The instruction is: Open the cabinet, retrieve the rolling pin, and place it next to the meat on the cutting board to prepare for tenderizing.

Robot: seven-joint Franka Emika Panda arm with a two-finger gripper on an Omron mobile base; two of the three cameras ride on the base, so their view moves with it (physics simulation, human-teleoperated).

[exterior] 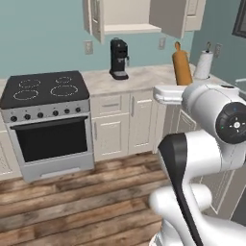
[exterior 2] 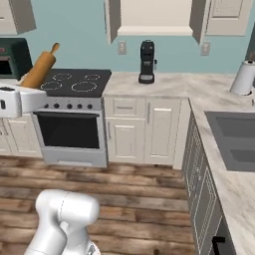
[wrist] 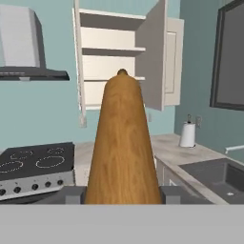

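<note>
Stove (exterior: 45, 89) at left, coffee machine (exterior: 118, 58) on counter (exterior: 139, 77) mid-frame. Above it cabinet (exterior: 127, 17), both doors swung open. Right: rolling pin (exterior: 182, 67) clamped in gripper (wrist: 123, 193), jaws closed on its lower end, pin sticking up, held in air, well clear of counter. Paper towel roll (exterior: 203, 65) beside it. Risks: long pin could clip open door or towel roll during swing; end grip may let pin pivot or slip. Cutting board, meat not in sight.

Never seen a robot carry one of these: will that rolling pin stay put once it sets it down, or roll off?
The rolling pin looks like a smooth, round wooden cylinder, so it would probably roll if nudged on a flat surface. It seems stiff and solid, unlikely to bend or break. Clamped in the gripper, it sticks far out, so it may tilt.
</note>
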